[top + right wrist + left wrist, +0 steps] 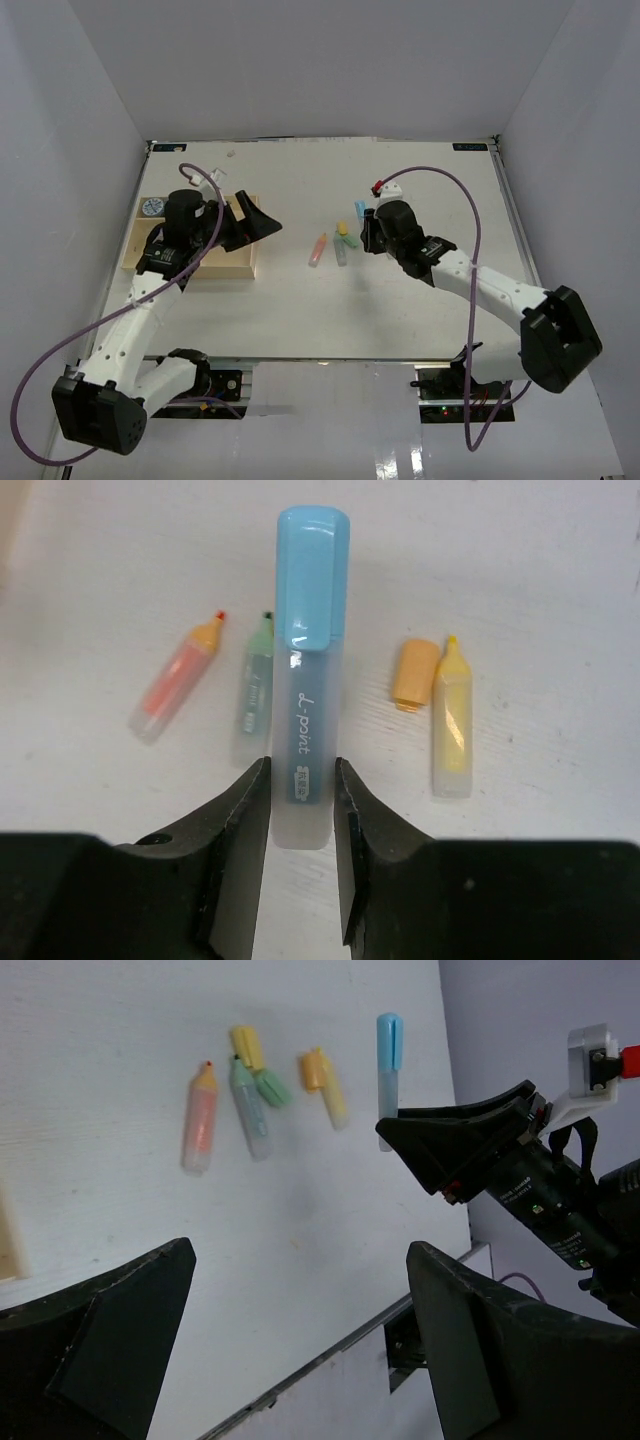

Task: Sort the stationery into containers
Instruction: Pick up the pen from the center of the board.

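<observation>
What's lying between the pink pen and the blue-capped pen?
A green pen lies between the pink pen and the blue pen, clearest in the right wrist view.

Blue stick (303, 680) seemingly gripped by jaws (3 other sticks (255, 685) beside).

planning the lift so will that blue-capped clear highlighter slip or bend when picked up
The blue-capped translucent plastic highlighter looks rigid, so probably no bending. Its glossy body may slip, as the right end effector pinches only its tail end.
</observation>
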Available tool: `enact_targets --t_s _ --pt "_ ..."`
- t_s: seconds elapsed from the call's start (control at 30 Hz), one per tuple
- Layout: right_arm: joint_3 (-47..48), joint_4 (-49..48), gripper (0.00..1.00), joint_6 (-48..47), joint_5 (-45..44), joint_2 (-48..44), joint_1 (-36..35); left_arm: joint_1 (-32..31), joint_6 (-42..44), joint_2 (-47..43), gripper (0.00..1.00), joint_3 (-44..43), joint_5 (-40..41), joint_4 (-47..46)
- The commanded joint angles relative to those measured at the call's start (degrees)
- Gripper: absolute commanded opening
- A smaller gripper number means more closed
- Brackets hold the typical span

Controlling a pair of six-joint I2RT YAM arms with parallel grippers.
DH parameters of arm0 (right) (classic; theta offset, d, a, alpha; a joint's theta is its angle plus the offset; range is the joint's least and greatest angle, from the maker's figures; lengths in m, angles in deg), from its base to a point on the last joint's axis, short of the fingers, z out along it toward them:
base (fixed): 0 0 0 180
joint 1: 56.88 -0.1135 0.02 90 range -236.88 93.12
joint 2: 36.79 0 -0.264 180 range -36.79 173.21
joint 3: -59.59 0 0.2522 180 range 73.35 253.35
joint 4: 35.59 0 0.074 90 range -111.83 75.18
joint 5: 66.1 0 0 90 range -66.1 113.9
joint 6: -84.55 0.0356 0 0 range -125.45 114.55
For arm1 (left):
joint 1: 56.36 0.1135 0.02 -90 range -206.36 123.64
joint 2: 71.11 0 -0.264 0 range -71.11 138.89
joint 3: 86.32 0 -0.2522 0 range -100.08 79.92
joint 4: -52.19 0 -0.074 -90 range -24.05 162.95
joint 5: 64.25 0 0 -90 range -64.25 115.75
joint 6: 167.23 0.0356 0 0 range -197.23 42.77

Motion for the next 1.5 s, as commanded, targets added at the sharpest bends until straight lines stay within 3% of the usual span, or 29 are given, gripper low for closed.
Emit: enact_targets --t_s 0.0,0.13,0.23,0.53,0.7,1.03,1.13,1.27,1.37,1.47 --pt "-1.4 -2.5 0.29 0.6 4.2 -6.7 -1.6 -8.0 -7.7 3.9 0.98 -3.8 6.7 -7.4" --pt "-3.9 -7.8 0.30 2.8 7.5 -12.5 -2.4 -21.4 -9.3 11.3 0.98 -9.7 17.3 -10.9" --pt "-4.8 -9.6 0.30 4.2 9.9 -15.6 -2.6 -26.2 -9.9 17.8 0.97 -12.9 21.7 -12.7" --pt "-7.7 -12.1 0.32 6.1 12.4 -20.2 -2.7 -33.9 -9.4 29.3 0.78 -21.9 28.5 -15.9" --pt "-9.4 -13.1 0.33 6.7 12.7 -21.3 -2.7 -35.0 -9.3 32.2 0.66 -23.0 29.2 -15.9" --pt "-11.6 -15.1 0.39 8.4 12.9 -22.1 -2.7 -35.1 -8.4 31.7 0.18 -21.5 28.2 -16.5" --pt "-11.9 -15.3 0.44 8.4 12.8 -22.2 -2.7 -35.1 -7.9 30.5 0.16 -21.0 29.0 -15.9" --pt "-11.6 -14.2 0.60 7.5 13.7 -22.3 -2.7 -34.7 -6.1 28.9 0.15 -20.5 31.3 -13.3" --pt "-11.9 -12.7 0.73 5.8 12.5 -23.6 -2.7 -32.8 -4.1 27.1 0.17 -20.4 32.9 -10.3" --pt "-12.6 -10.2 0.77 3.8 10.3 -25.4 -2.7 -28.3 0.6 25.9 0.18 -21.3 34.9 -3.4"
